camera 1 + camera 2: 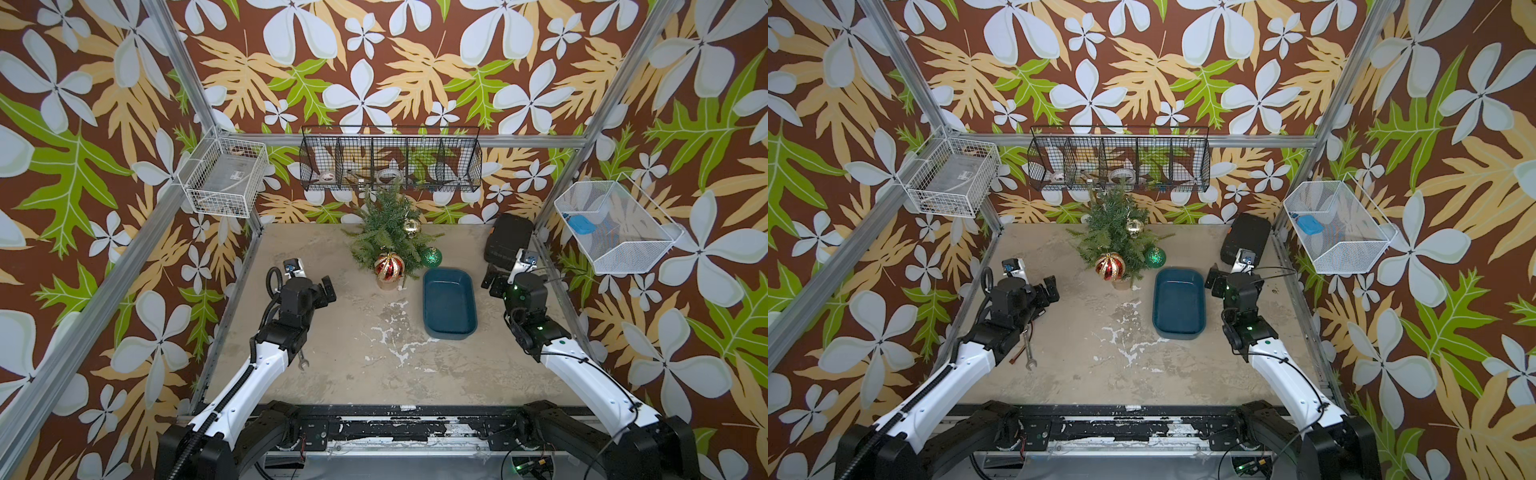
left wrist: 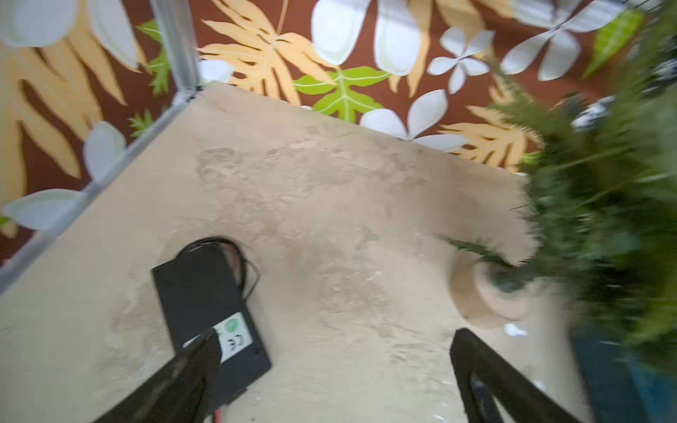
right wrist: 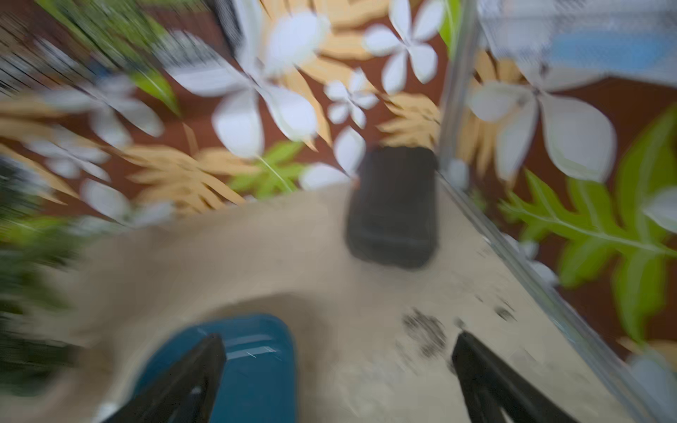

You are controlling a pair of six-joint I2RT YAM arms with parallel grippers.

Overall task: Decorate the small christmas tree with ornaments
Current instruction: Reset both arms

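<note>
The small christmas tree (image 1: 384, 232) (image 1: 1113, 232) stands in its tan pot (image 1: 388, 285) at the back middle of the table. Three ornaments hang on it: a red-and-gold striped one (image 1: 389, 266) (image 1: 1109, 266) low at the front, a green one (image 1: 432, 257) (image 1: 1155, 257) low on the right, and a small gold one (image 1: 412, 226) (image 1: 1134, 227) higher up. My left gripper (image 1: 328, 291) (image 2: 335, 340) is open and empty, left of the pot (image 2: 491, 289). My right gripper (image 1: 491, 284) (image 3: 337, 340) is open and empty, right of the blue tray.
An empty blue tray (image 1: 449, 303) (image 3: 252, 366) lies right of the tree. A wrench (image 1: 302, 360) and a black power adapter (image 2: 208, 300) lie by the left arm. A black box (image 1: 509, 241) sits at the back right. Wire baskets (image 1: 390, 160) hang on the walls.
</note>
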